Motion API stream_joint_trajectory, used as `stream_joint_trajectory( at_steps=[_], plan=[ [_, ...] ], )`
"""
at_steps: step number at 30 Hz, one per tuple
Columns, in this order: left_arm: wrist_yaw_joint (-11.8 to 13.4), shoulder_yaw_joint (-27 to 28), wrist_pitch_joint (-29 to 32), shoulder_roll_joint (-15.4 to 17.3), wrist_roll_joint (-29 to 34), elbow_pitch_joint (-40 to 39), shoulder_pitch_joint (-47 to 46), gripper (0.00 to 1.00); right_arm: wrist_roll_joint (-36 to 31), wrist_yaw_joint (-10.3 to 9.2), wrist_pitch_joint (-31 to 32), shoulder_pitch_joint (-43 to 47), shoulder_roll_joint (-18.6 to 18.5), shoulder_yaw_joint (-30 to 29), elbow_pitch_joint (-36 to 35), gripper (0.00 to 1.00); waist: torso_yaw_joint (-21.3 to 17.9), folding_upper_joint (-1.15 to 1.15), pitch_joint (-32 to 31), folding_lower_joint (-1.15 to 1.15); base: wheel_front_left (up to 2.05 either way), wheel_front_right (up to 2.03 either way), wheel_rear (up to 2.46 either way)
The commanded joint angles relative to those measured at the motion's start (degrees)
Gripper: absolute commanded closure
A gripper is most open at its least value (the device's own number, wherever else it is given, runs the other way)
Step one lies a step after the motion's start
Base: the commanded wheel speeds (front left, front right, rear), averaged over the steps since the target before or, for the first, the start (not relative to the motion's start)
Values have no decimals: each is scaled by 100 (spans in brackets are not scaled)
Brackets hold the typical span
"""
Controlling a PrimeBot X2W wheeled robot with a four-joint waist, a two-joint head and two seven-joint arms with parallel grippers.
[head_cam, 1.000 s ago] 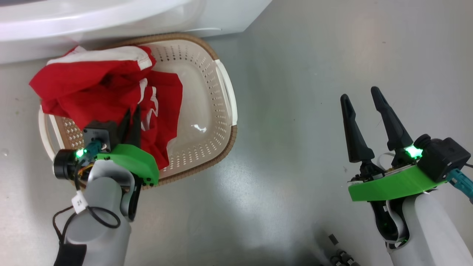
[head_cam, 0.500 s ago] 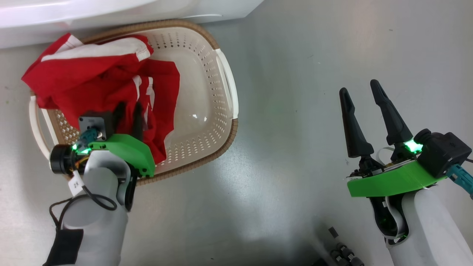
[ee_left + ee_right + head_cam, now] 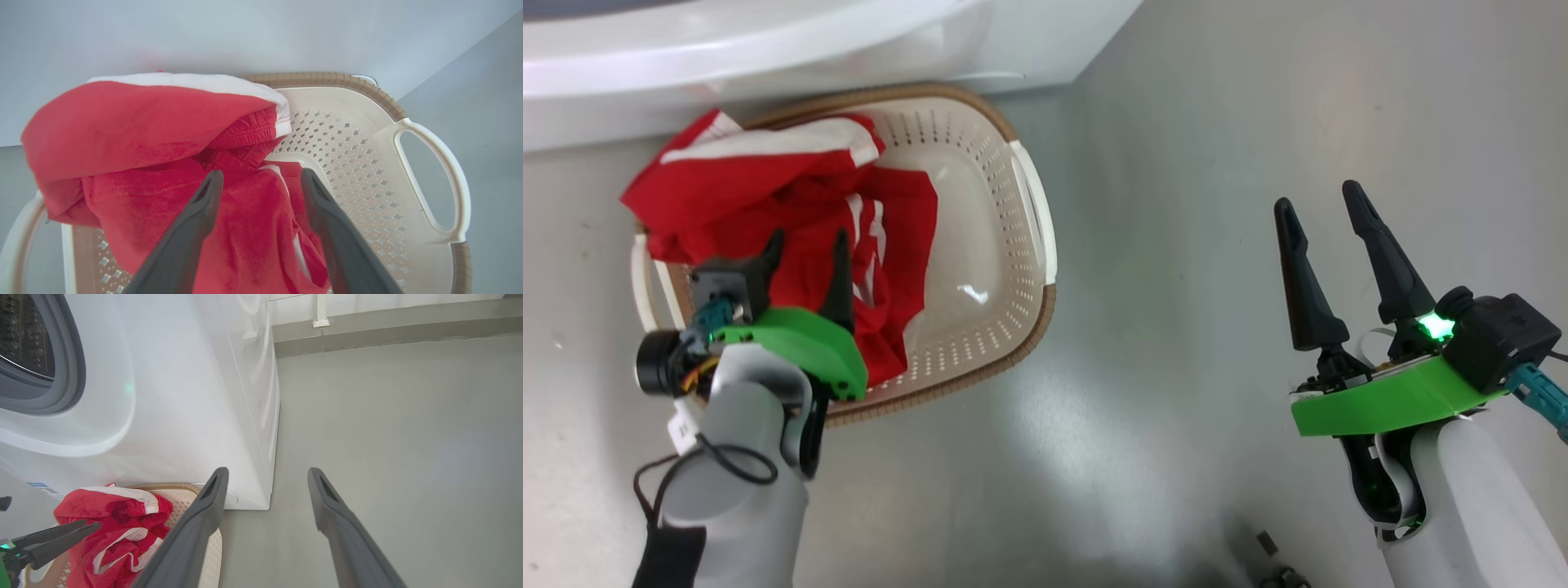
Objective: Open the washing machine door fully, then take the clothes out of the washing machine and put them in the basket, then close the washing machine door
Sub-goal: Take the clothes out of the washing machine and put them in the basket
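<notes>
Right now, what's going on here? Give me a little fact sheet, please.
left gripper: open, fingers above the red clothes
right gripper: open, empty, above the floor
red clothes: heaped in the basket, draping over its rim
basket: on the floor, just in front of the washing machine
port: uncovered, steel drum visible

Grey floor, pale wall

A smooth grey floor point(image 3: 1176, 163) carries soft, blurred glare patches. Far off it meets a white wall point(image 3: 408, 300) above a darker grey skirting band point(image 3: 388, 324); a thin white pipe point(image 3: 321, 310) runs down the wall.
</notes>
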Motion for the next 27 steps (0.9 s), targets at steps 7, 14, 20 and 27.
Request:
stream_joint_trajectory(
  at_steps=[7, 14, 20, 27],
  plan=[
    [-55, 210, -29, 124, -57, -465, 588, 0, -120, 42, -36, 270, 0, 61, -21, 0, 129, 0, -575, 0, 0, 0, 0],
    [-69, 291, -29, 124, -43, -927, 1001, 0, -165, 42, -36, 447, -32, 48, 106, 0, 232, 0, -1099, 0, 0, 0, 0],
    [-111, 338, -29, 124, 4, -1373, 1398, 0, -176, 42, -36, 657, -64, 1, 167, 0, 300, 0, -1540, 0, 0, 0, 0],
    [-147, 482, -29, 124, 74, -2046, 1919, 0, -194, 42, -36, 951, -101, -43, 238, 0, 338, 0, -2082, 0, 0, 0, 0]
  ],
)
